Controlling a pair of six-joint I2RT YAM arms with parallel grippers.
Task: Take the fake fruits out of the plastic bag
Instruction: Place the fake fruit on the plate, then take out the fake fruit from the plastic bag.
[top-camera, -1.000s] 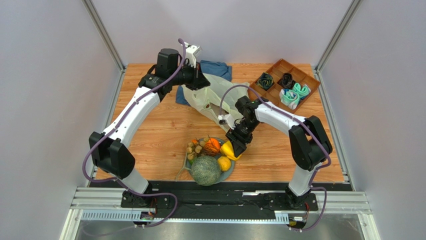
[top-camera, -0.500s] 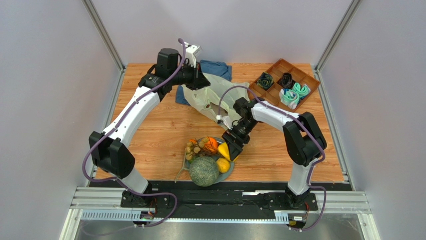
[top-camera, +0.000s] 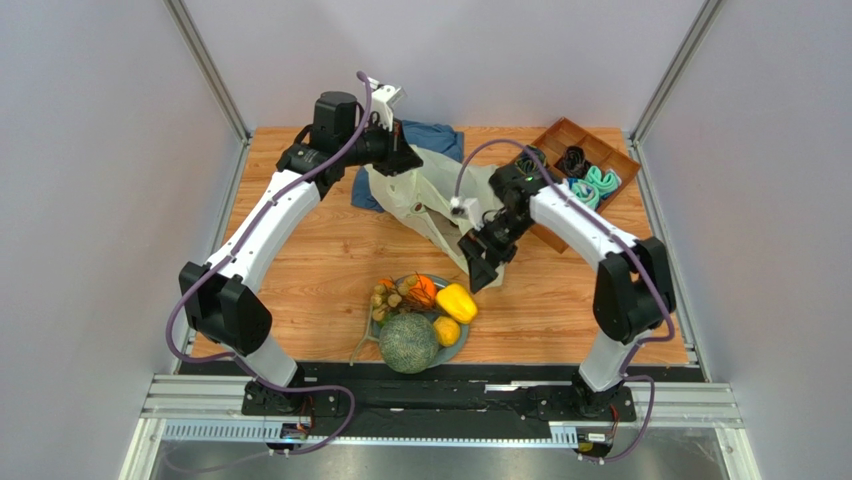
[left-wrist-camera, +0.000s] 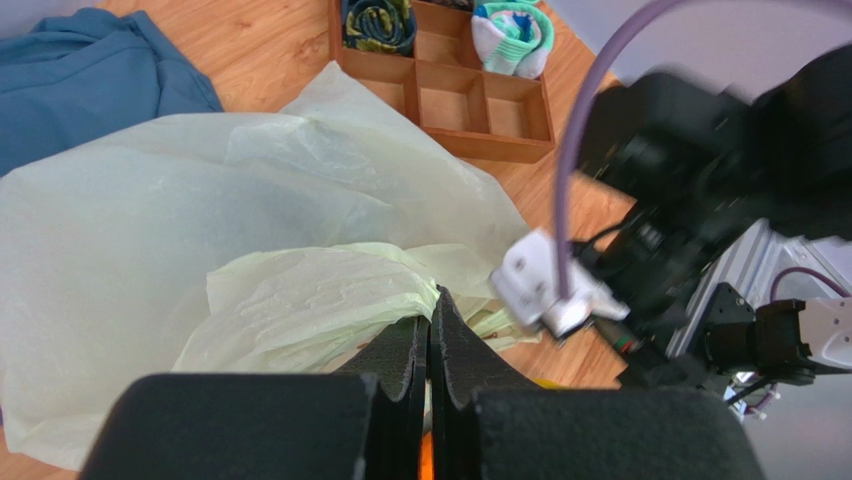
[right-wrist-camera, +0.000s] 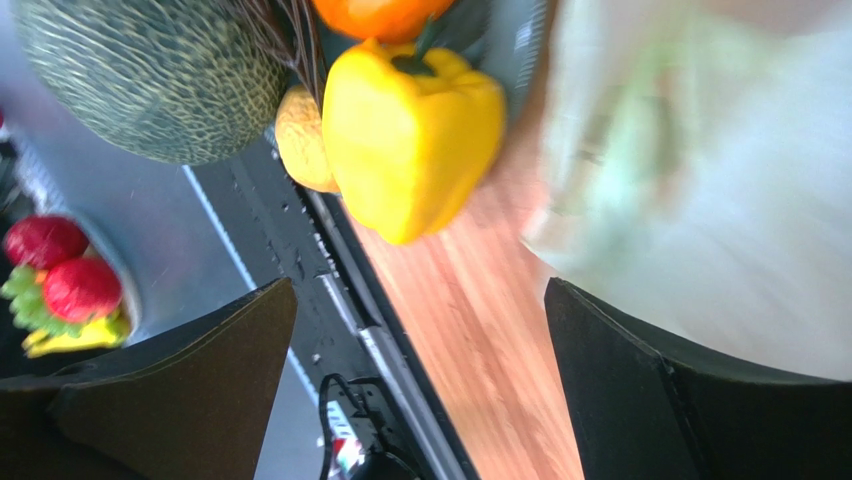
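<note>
Left gripper (left-wrist-camera: 431, 330) pinches the plastic bag (left-wrist-camera: 200, 200) — right gripper (top-camera: 480, 273) gapes empty near the yellow pepper (top-camera: 456, 302).

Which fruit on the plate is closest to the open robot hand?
The yellow bell pepper. It lies on the side of the pile facing the open right gripper. The netted green melon, the orange and the small tan pieces lie farther off.

One melon (top-camera: 408, 342), one yellow pepper (top-camera: 456, 301) near the right hand (top-camera: 482, 272) — one bag (top-camera: 425, 195), one blue cloth (top-camera: 432, 137).
</note>
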